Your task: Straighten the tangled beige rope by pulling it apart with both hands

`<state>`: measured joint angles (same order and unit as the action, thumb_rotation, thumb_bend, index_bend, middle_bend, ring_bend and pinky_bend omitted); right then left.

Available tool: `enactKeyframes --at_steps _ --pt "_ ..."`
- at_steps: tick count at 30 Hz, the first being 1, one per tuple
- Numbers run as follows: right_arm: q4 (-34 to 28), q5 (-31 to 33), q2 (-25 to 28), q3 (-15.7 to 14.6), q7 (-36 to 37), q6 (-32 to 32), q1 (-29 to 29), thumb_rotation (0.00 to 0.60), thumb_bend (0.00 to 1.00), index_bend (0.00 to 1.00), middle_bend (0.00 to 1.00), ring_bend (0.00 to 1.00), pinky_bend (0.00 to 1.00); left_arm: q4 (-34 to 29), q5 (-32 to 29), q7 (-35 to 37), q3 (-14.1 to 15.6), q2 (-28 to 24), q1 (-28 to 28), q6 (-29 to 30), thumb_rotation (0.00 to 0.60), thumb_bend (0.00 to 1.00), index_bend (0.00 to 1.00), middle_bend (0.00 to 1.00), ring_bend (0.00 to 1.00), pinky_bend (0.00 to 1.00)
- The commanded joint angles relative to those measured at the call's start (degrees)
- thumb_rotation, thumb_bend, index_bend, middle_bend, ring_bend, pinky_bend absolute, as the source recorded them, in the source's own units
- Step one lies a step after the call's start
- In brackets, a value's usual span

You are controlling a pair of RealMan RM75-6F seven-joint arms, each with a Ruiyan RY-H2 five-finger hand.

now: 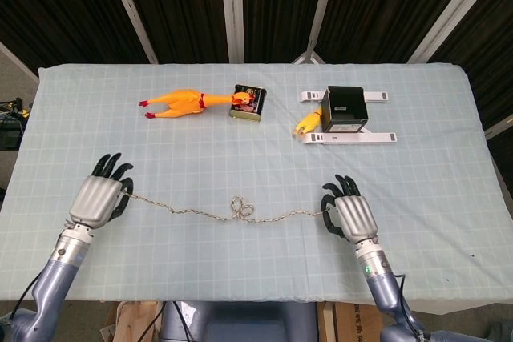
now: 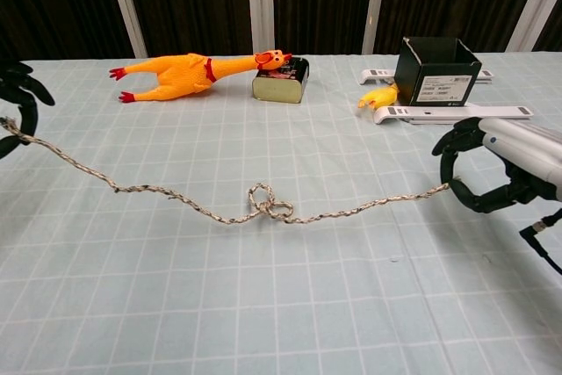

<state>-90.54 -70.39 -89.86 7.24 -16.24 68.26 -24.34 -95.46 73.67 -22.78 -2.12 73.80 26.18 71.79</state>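
The beige rope (image 2: pixel 219 208) stretches across the frame's middle, a small knot (image 2: pixel 270 206) at its centre. The left hand (image 2: pixel 16 103) pinches one end at the left edge; the right hand (image 2: pixel 500 169) grips the other at the right.
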Motion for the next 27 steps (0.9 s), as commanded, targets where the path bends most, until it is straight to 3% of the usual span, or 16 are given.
enactKeyframes --at_steps 1,27 --pt "-0.2 0.0 0.6 0.2 -0.3 0.3 0.1 0.600 0.56 0.61 0.26 0.04 0.00 0.2 1.2 2.5 0.6 -1.7 -1.3 0.7 0.600 0.68 0.64 0.19 0.00 0.00" --pt "-0.3 7.8 8.0 7.3 -1.1 0.7 -0.6 0.600 0.56 0.61 0.26 0.04 0.00 3.6 3.2 14.3 -1.0 -10.3 -6.6 3.5 0.600 0.68 0.64 0.20 0.00 0.00"
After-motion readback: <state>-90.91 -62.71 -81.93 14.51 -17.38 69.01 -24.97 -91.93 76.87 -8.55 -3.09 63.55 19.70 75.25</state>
